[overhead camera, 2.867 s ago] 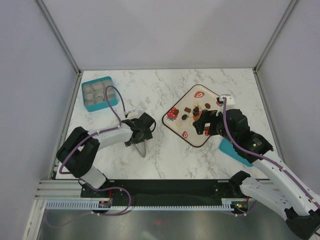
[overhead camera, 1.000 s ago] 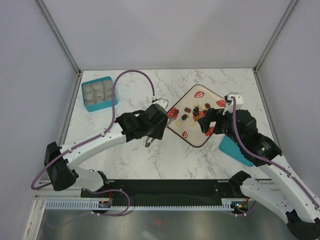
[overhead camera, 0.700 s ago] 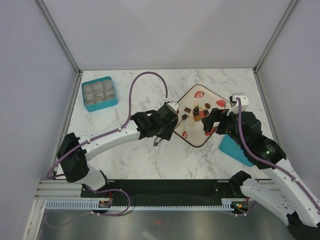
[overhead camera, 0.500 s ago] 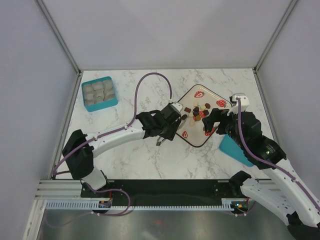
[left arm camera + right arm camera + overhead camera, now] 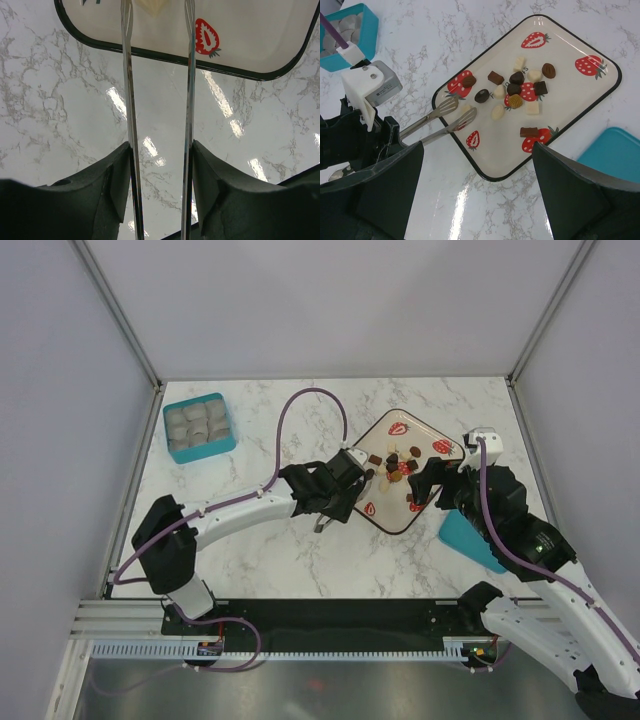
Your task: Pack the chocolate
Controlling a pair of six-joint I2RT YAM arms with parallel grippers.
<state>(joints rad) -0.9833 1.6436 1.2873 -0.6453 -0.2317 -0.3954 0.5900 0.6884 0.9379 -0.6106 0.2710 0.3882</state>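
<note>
Several chocolate pieces, dark brown, mid brown and pale beige, lie scattered on a cream tray printed with red strawberries. My left gripper is shut on metal tongs, one arm against each pad. The tongs' tips reach over the tray's left edge, either side of a pale piece. My right gripper hangs open and holds nothing, above the tray's right edge. In the top view the left gripper is just left of the tray and the right gripper is at its right side.
A teal box lined with pale paper cups stands at the far left of the marble table. A teal lid lies to the right of the tray, partly under my right arm. Grey walls enclose the table.
My left arm has carried the tongs rightward from the table's middle to the tray's left edge. The right gripper has drawn back slightly to the right and stayed open.
</note>
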